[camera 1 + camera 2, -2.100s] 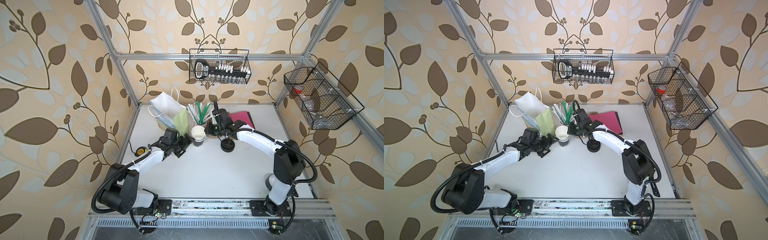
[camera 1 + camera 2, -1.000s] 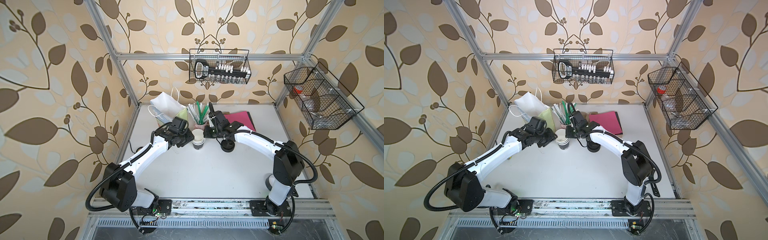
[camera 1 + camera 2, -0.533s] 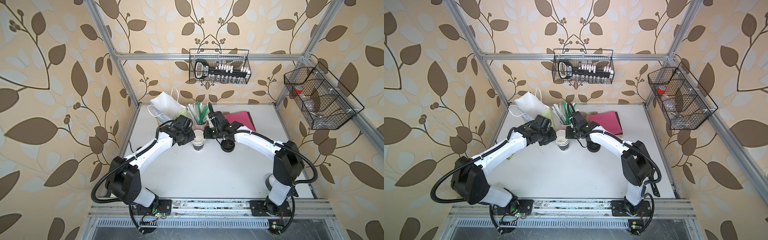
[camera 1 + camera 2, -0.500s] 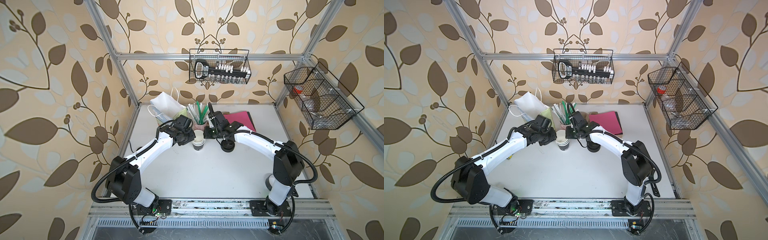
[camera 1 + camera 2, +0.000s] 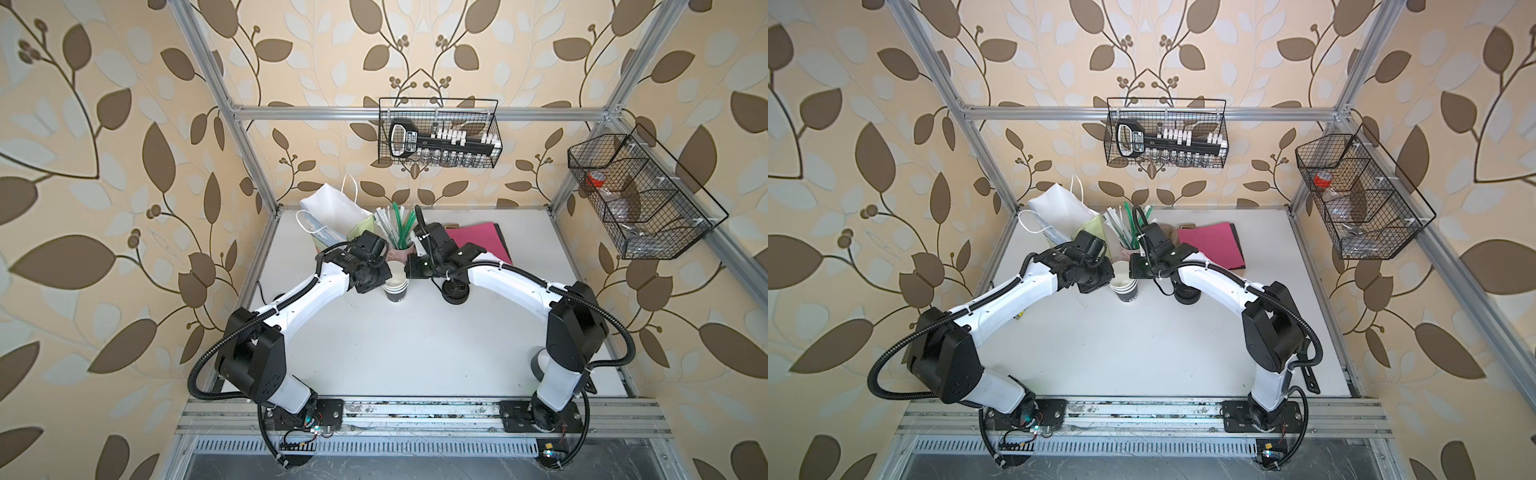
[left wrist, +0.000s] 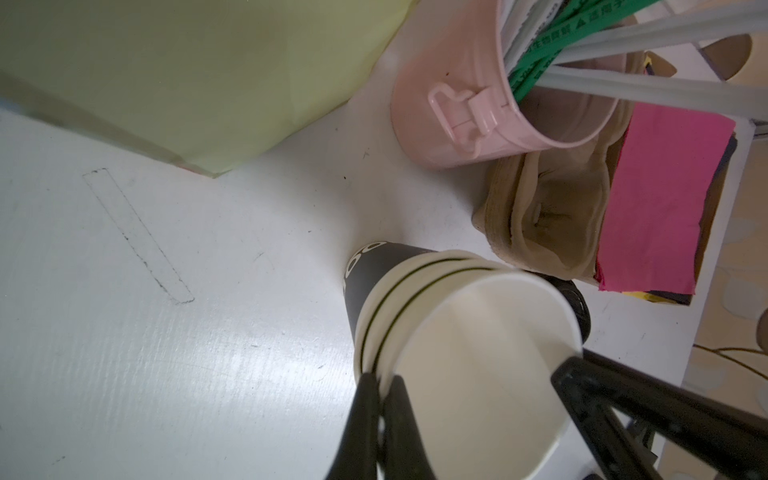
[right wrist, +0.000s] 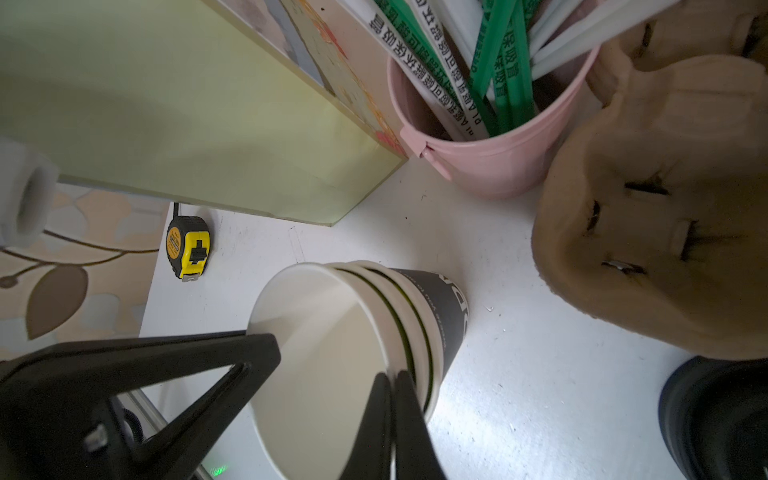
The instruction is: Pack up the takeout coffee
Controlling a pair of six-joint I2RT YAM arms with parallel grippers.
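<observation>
**Two grippers, one cup stack**

The left gripper and right gripper pinch opposite rim edges of the lidless cup stack beside the pink bucket. The takeout coffee cups stand on the table between the grippers.

Black lids, stacked cups cut off at right wrist view edge; wall basket contents indistinct.

Count on the counter: one stack of paper cups, three rims showing; one pink bucket; one tape measure; one paper bag; one pink folder; one pile of black lids, number unclear. Straws too crowded to count. Wire baskets: two.
</observation>
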